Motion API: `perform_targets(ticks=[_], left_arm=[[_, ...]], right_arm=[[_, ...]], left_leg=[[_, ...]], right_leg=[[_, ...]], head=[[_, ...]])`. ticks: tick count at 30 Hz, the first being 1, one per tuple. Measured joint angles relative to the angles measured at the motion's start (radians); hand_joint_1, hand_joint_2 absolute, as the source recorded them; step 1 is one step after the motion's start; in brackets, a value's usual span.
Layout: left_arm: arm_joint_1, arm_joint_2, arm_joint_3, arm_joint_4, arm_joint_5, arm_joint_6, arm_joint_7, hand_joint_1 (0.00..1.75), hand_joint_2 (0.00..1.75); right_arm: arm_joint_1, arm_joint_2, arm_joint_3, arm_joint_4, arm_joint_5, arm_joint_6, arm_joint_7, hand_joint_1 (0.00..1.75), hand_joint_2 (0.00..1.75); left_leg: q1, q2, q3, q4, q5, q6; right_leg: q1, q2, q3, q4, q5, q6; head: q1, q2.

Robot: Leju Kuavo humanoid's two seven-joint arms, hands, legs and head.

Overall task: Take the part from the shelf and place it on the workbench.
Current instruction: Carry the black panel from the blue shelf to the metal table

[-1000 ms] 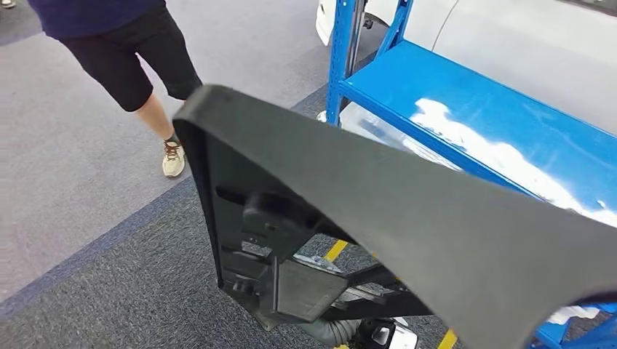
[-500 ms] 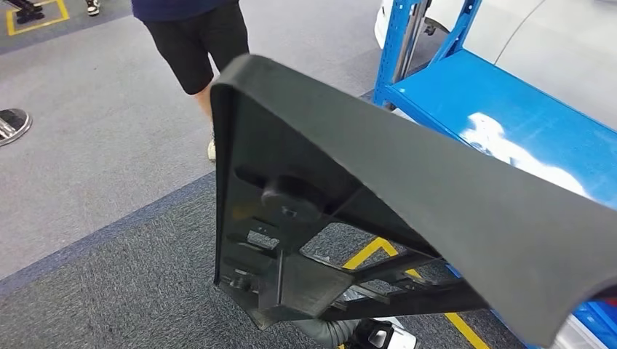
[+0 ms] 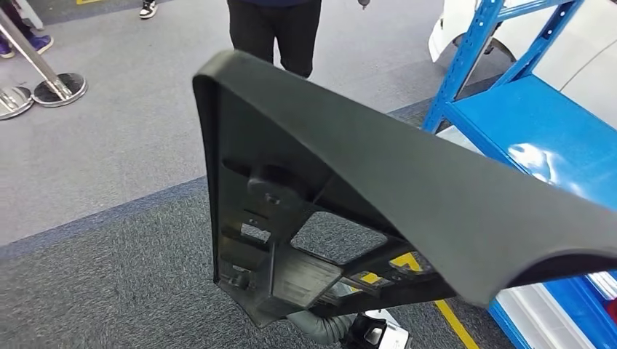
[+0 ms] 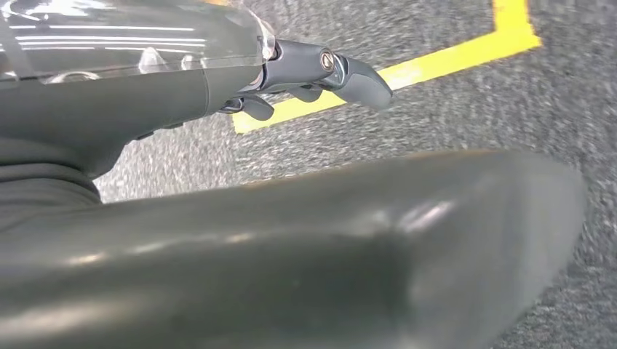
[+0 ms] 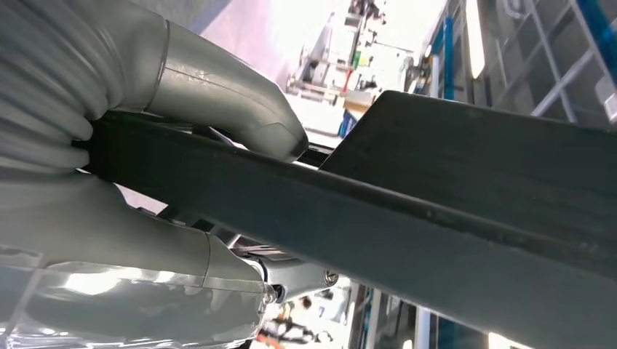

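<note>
The part (image 3: 378, 189) is a large black plastic panel with ribs and cut-outs on its inner face, held up tilted in front of me above the carpet. In the right wrist view my right hand (image 5: 182, 145) grips the part (image 5: 436, 218) by its edge, thumb on one face and fingers on the other. My left hand (image 4: 305, 69) hangs over the carpet with nothing between its thumb and its slightly curled fingers. In the head view the left hand (image 3: 367, 333) sits just below the part's lower end.
The blue metal shelf (image 3: 538, 123) stands at my right, with a white car body (image 3: 604, 58) behind it. A person (image 3: 273, 29) in dark trousers stands ahead on the grey floor. Stanchion bases (image 3: 58, 87) stand at the far left. Yellow tape (image 3: 444, 320) marks the carpet.
The whole picture has shifted, so my view has turned left: the shelf slid right and the person came to the upper middle. The part stays in my right hand.
</note>
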Motion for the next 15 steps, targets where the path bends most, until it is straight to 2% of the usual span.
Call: perform_targets(ticks=[2, 3, 4, 6, 7, 9, 10, 11, 12, 13, 14, 15], left_arm=[[-0.001, -0.001, 0.000, 0.000, 0.000, 0.000, 0.000, 0.00, 0.00], [-0.003, -0.001, 0.000, 0.000, -0.001, 0.000, 0.001, 0.00, 0.00], [-0.003, -0.001, 0.000, 0.000, -0.001, -0.001, 0.003, 0.00, 0.00], [0.001, -0.002, 0.000, 0.000, 0.000, -0.002, 0.008, 0.00, 0.00], [0.003, -0.004, 0.000, 0.000, 0.001, -0.003, 0.010, 0.00, 0.00], [0.002, -0.008, 0.000, 0.000, 0.007, -0.003, 0.012, 0.00, 0.00], [-0.001, -0.012, 0.001, 0.000, 0.011, -0.003, 0.012, 0.00, 0.00], [-0.004, -0.016, 0.001, 0.000, 0.015, -0.003, 0.012, 0.00, 0.00], [-0.006, -0.022, 0.001, 0.000, 0.018, -0.003, 0.013, 0.00, 0.00], [-0.006, -0.029, 0.002, 0.000, 0.019, -0.004, 0.013, 0.00, 0.00], [-0.004, -0.035, 0.002, 0.001, 0.018, -0.006, 0.013, 0.00, 0.00], [-0.002, -0.042, 0.002, 0.001, 0.016, -0.008, 0.013, 0.00, 0.00]], right_arm=[[-0.001, 0.000, 0.000, 0.001, 0.000, -0.001, 0.000, 1.75, 1.75], [-0.001, 0.000, 0.000, 0.001, 0.002, -0.003, 0.000, 1.75, 1.75], [-0.001, 0.000, 0.000, 0.001, 0.003, -0.006, 0.000, 1.75, 1.75], [-0.005, 0.000, 0.001, 0.002, 0.004, -0.010, 0.000, 1.75, 1.75], [-0.009, 0.000, 0.004, 0.003, 0.003, -0.007, 0.000, 1.75, 1.75], [-0.019, 0.000, 0.010, 0.007, 0.001, 0.000, 0.000, 1.75, 1.75], [-0.022, -0.001, 0.014, 0.010, 0.002, 0.004, 0.000, 1.75, 1.75], [-0.024, -0.002, 0.017, 0.015, 0.003, 0.005, 0.000, 1.75, 1.75], [-0.026, -0.004, 0.020, 0.021, 0.005, 0.005, 0.000, 1.75, 1.75], [-0.026, -0.007, 0.023, 0.027, 0.007, 0.004, 0.000, 1.75, 1.75], [-0.026, -0.010, 0.025, 0.034, 0.010, 0.001, 0.000, 1.75, 1.75], [-0.026, -0.013, 0.026, 0.040, 0.012, -0.002, 0.000, 1.75, 1.75]], left_leg=[[0.000, -0.028, -0.003, 0.007, -0.001, -0.005], [0.001, -0.040, -0.007, 0.009, 0.000, -0.011], [0.002, -0.051, -0.012, 0.009, 0.001, -0.017], [0.007, -0.071, -0.018, 0.006, 0.006, -0.032], [0.007, -0.062, -0.021, 0.009, 0.004, -0.037], [0.005, -0.008, -0.048, 0.063, -0.030, -0.045], [0.004, 0.025, -0.075, 0.120, -0.061, -0.048], [0.005, 0.043, -0.107, 0.188, -0.093, -0.051], [0.007, 0.052, -0.135, 0.248, -0.116, -0.055], [0.009, 0.056, -0.149, 0.279, -0.122, -0.057], [0.010, 0.060, -0.142, 0.271, -0.109, -0.058], [0.011, 0.068, -0.115, 0.223, -0.081, -0.058]], right_leg=[[-0.004, 0.047, 0.058, -0.135, 0.061, -0.007], [-0.004, 0.067, 0.074, -0.176, 0.073, -0.009], [-0.004, 0.078, 0.081, -0.193, 0.074, -0.011], [-0.002, 0.061, 0.082, -0.201, 0.077, -0.017], [-0.003, 0.049, 0.085, -0.208, 0.081, -0.023], [-0.006, 0.021, 0.092, -0.222, 0.087, -0.035], [-0.003, 0.006, 0.094, -0.224, 0.087, -0.039], [-0.001, -0.010, 0.094, -0.224, 0.086, -0.042], [0.001, -0.026, 0.094, -0.224, 0.085, -0.042], [0.002, -0.041, 0.094, -0.224, 0.084, -0.042], [0.003, -0.054, 0.094, -0.224, 0.083, -0.041], [0.003, -0.067, 0.096, -0.223, 0.081, -0.039]], head=[[0.000, 0.000], [0.000, 0.000], [0.000, 0.000], [0.000, 0.000], [0.000, 0.000], [0.000, 0.000], [0.000, 0.000], [0.000, 0.000], [0.000, 0.000], [0.000, 0.000], [0.000, 0.000], [0.000, 0.000]])
